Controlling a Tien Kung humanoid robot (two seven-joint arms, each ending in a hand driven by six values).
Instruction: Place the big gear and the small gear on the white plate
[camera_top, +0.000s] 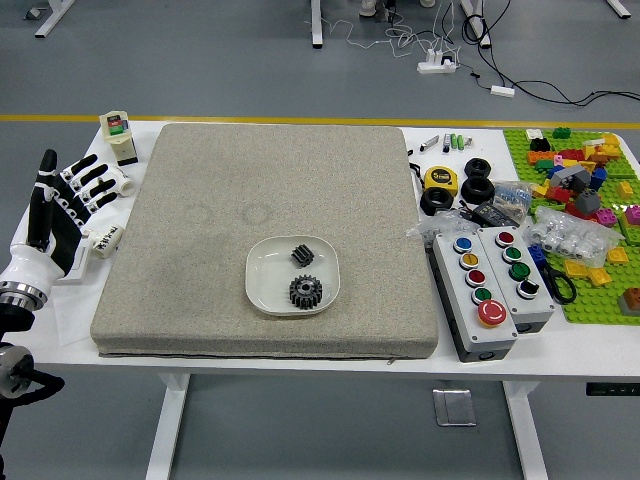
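So the placing part looks pretty much done tbh. Both the small gear (303, 255) and the big gear (306, 292) are held by the white plate (264, 285), just below the centre of the frame. The small one is seated above the big one, with a bit of plate showing between them. The plate itself is supported by the grey mat (200, 210) on the table (560, 352).

The left hand (66, 222) is parked at the left edge of the frame, fingers spread wide, nothing gripped, well apart from the plate. The right one can't be seen.

My-two-cents version: no more picking is called for, only the arm being kept back and rested. If anything is nudged, it'd probably be the white cylinder (108, 241) beside the hand, so that side should be cleared gently.
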